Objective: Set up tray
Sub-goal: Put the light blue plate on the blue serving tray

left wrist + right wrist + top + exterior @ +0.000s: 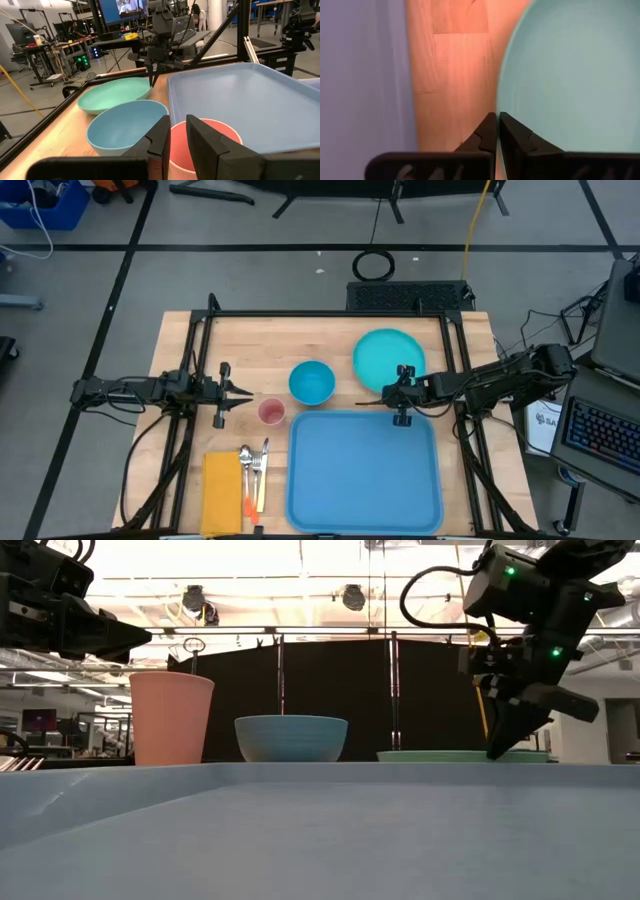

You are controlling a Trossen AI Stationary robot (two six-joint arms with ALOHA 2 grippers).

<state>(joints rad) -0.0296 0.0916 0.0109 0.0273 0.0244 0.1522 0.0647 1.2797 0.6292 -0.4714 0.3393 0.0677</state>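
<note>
The tray (365, 470) lies flat on the table (250, 345) at its near edge, right of centre, empty, with its slightly longer axis running from left to right. It looks like light, stiff, smooth plastic, probably slippery, so I judge the raised rim the best place to take hold. The right gripper (402, 401) has its fingers pinched together on the plate's rim just beyond the tray's far edge, while the left gripper (240, 392) hovers beside the cup (271, 412), fingers nearly closed and empty.
</note>
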